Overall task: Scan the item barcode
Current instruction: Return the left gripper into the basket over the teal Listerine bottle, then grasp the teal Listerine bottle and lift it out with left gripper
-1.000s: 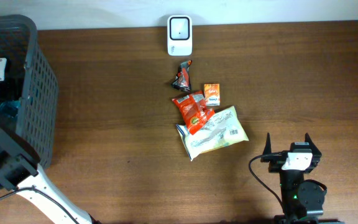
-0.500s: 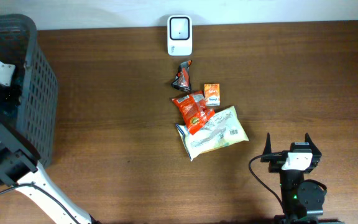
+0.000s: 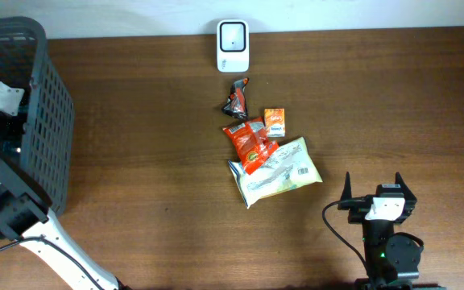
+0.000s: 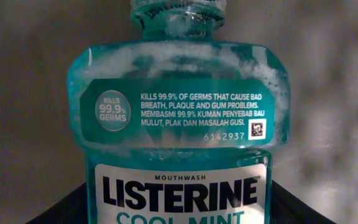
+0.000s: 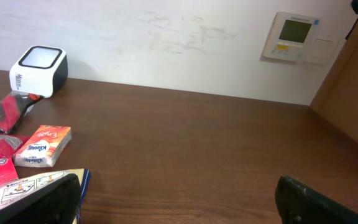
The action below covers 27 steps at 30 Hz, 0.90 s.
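Left hand [image 4: 179, 211] inside the basket [image 3: 51, 121] at the bench's [image 3: 151, 161] left edge, straddling a Listerine mouthwash bottle [image 4: 179, 112] — likely to carry it to the scanner [image 3: 233, 46] at the far edge; grip impossible to tell. Right hand [image 3: 374, 187] by the near edge — wide open, empty.
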Each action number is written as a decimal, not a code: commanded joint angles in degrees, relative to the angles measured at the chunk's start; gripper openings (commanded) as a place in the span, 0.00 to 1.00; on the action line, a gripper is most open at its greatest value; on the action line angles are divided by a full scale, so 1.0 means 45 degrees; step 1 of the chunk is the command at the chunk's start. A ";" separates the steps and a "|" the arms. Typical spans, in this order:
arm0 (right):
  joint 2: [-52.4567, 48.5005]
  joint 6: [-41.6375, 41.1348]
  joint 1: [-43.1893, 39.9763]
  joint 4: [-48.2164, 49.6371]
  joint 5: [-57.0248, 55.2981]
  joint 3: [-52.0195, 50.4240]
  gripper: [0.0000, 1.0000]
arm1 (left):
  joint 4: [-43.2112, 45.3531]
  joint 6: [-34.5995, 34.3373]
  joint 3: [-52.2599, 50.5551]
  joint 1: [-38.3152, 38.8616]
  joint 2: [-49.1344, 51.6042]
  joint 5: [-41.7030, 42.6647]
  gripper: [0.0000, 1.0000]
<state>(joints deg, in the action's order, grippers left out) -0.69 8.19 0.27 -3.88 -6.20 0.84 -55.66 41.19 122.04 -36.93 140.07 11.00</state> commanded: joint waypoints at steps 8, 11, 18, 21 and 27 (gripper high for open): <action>0.0073 0.0087 0.0107 -0.0034 -0.0112 -0.0117 0.98 | -0.0515 -0.1666 0.0253 -0.0024 0.0359 -0.0398 0.64; 0.0073 0.0087 0.0107 -0.0034 -0.0112 -0.0117 0.99 | -0.0510 -0.1923 0.0253 -0.0024 -0.0282 -0.0393 0.63; 0.0073 0.0087 0.0107 -0.0029 -0.0112 -0.0117 0.98 | -0.0505 -0.1928 0.0253 -0.0029 -0.2234 0.0884 0.59; 0.0073 0.0087 0.0102 -0.0034 -0.0112 -0.0117 0.98 | -0.0505 -0.1933 0.0253 -0.0024 -0.3264 0.1666 0.49; 0.0073 0.0087 0.0107 -0.0034 -0.0112 -0.0117 0.98 | -0.0423 -0.2210 0.0253 -0.0029 -0.4862 0.2069 0.49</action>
<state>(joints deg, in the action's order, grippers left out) -0.69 8.21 0.27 -3.88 -6.20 0.84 -58.24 32.27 122.43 -36.93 123.85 16.38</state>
